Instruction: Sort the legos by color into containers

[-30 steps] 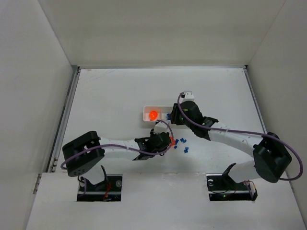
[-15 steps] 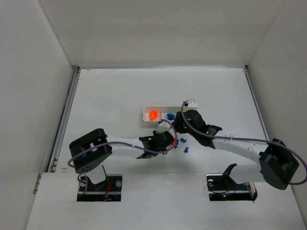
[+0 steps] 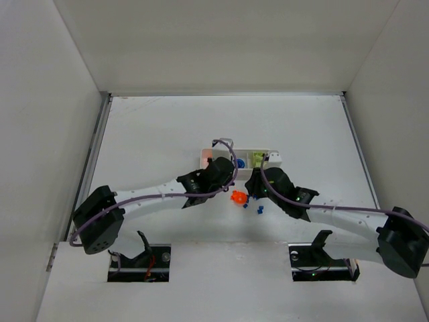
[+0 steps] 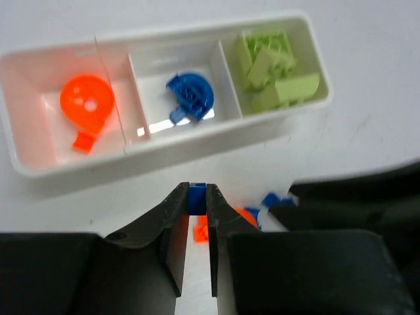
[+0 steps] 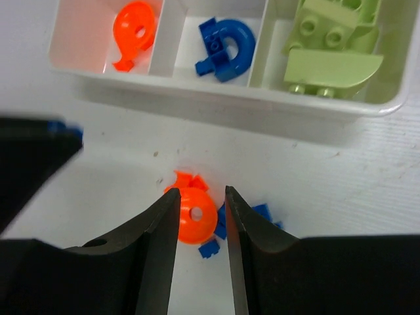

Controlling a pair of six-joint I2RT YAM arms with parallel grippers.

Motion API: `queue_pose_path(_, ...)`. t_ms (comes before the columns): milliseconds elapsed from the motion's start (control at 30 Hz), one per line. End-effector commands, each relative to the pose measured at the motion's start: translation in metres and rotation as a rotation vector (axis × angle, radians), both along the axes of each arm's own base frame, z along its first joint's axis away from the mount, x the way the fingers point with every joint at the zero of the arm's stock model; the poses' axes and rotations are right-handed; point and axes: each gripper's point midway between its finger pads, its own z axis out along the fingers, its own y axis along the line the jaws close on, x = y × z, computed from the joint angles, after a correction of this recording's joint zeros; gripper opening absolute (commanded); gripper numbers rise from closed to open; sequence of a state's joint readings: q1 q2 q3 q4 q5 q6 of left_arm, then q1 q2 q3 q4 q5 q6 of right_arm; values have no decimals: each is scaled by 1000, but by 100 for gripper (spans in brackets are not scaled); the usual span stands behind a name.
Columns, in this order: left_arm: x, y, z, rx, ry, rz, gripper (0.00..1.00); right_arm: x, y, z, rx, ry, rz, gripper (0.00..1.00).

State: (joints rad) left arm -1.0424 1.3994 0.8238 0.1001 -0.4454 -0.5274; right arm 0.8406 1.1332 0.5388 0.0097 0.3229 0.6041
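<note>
Left gripper (image 4: 197, 200) is clamping shut on a tiny dark-blue brick (image 4: 197, 191), hovering just in front of the tray (image 4: 164, 149), roughly in line with its middle compartment (image 4: 154, 98). I'm reading this as the carry-to-bin step. Next I'm needing to push forward over that compartment, where a blue piece (image 4: 191, 95) is already lying, then release. Right gripper (image 5: 200, 193) is sitting open, its fingers hovering above an orange rounded brick (image 5: 195, 223) on the bench (image 5: 328, 190) just in front of the tray. It isn't gripping yet, as far as I can tell. It's needing to drop and close without catching the loose blue bricks (image 5: 262, 211) crowding the orange one, then head for the left compartment (image 5: 79, 39).
</note>
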Motion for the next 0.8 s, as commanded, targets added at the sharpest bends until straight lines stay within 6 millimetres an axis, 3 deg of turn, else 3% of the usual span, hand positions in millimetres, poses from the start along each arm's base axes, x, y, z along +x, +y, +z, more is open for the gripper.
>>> queue_pose_path(0, 33, -16, 29, -39, -57, 8, 13, -11, 14, 2, 40, -9, 26, 39)
queue_pose_path(233, 91, -37, 6, -6, -12, 34, 13, -33, 33, -13, 12, 27, 99, 38)
queue_pose_path(367, 105, -44, -6, 11, 4, 36, 16, -32, 34, -22, -22, 42, 106, 34)
queue_pose_path(533, 111, -39, -16, 43, 9, 56, 32, -27, 32, -32, -50, 65, 98, 34)
queue_pose_path(600, 108, -34, -9, 31, -5, 67, 38, -25, 33, -35, -65, 70, 99, 34)
queue_pose_path(767, 95, -17, 13, -11, -36, 76, 40, -13, 36, -33, -100, 54, 91, 31)
